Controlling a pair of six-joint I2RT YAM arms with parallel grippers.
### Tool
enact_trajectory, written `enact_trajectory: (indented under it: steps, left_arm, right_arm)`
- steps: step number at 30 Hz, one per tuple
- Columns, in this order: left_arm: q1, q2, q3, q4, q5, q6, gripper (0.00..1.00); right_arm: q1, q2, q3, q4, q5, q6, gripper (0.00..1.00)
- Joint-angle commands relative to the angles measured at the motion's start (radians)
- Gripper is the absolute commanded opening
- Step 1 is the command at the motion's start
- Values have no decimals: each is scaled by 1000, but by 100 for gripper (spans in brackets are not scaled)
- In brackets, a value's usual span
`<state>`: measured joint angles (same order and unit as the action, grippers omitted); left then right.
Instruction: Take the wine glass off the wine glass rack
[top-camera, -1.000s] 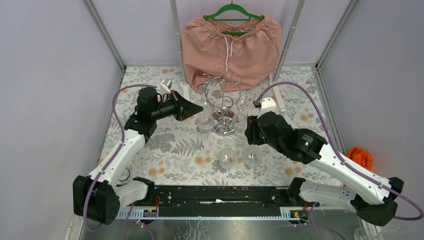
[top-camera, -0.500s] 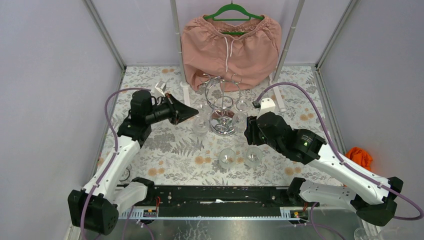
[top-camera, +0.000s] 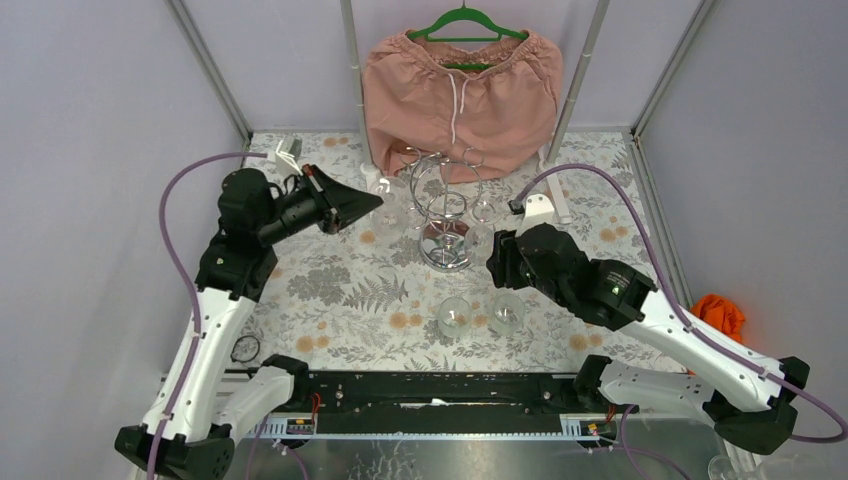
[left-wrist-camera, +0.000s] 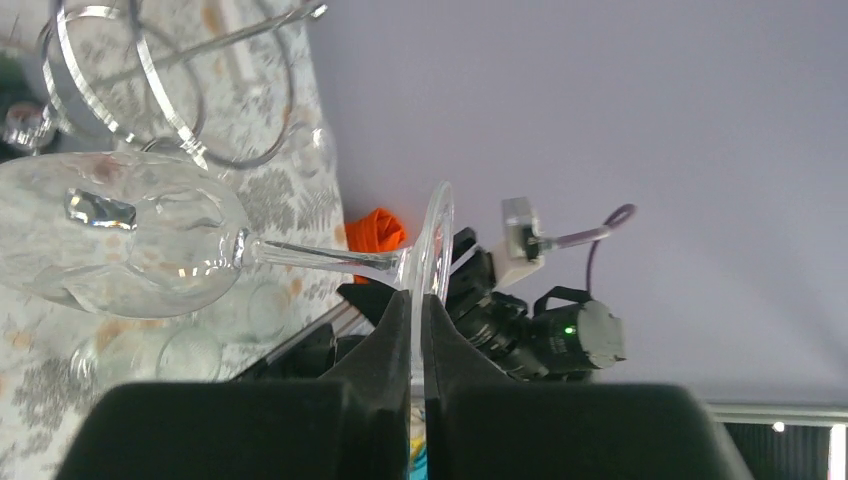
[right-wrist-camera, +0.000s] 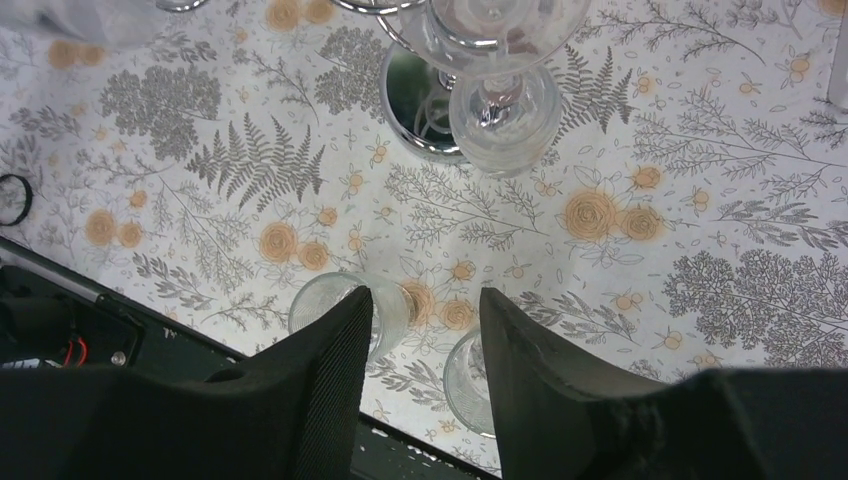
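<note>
The chrome wine glass rack (top-camera: 443, 203) stands at the table's middle back; its wire loops also show in the left wrist view (left-wrist-camera: 170, 90) and its mirror base in the right wrist view (right-wrist-camera: 418, 98). My left gripper (top-camera: 374, 205) is shut on the round foot (left-wrist-camera: 436, 240) of a wine glass (left-wrist-camera: 120, 235), held upside down in the air just left of the rack. Another glass (right-wrist-camera: 500, 110) hangs on the rack's right side. My right gripper (right-wrist-camera: 425, 300) is open and empty, to the right of the rack, over two glasses standing on the table (top-camera: 454, 316).
Pink shorts (top-camera: 462, 90) on a green hanger hang from a white rail behind the rack. An orange cloth (top-camera: 720, 312) lies against the right wall. A black ring (top-camera: 245, 348) lies at the near left. Enclosure walls close three sides.
My left arm has risen and drawn back to the left, carrying the wine glass away from the rack. The right arm has barely moved.
</note>
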<state>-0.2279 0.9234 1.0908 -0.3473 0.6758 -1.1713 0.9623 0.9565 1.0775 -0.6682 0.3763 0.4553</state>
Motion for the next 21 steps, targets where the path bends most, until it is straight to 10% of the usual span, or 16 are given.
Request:
enact_trajectory:
  steps: [1,10,21]
  left_arm:
    - [6,-12,101,118,-33,10,0]
    - [-66,167,149,843,65,-236,0]
    - [-131,682,465,1896,28,-924,0]
  right_arm:
    - [7,-32,27,51,50,16,52]
    - [5,-45,200,114,122,-99,61]
    - [-5,-59,344,220,223,-241,63]
